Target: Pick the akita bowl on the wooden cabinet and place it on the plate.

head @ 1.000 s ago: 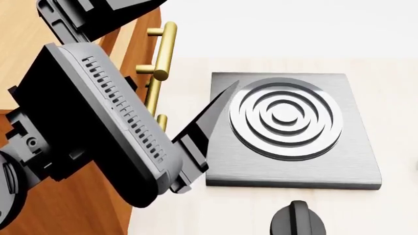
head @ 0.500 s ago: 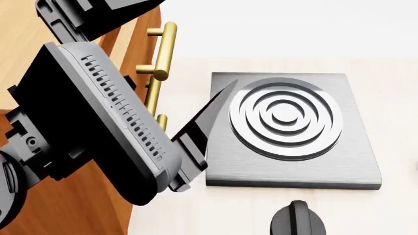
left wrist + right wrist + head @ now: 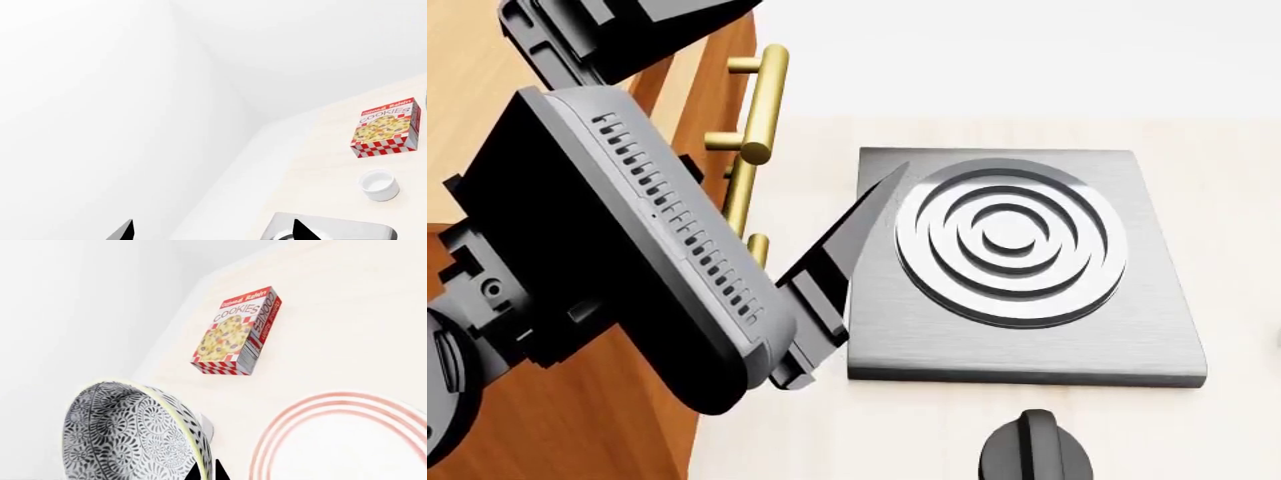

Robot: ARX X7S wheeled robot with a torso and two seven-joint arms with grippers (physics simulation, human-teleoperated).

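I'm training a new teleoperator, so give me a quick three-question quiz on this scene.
1. True or false: the cookie box lies flat on the table, off the plate.
2. What marks the plate's rim? A) blue dots B) red rings C) black speckles
3. In the left wrist view, is the left pincer open or shut?

Key: 1 true; 2 B; 3 open, as its fingertips stand wide apart.
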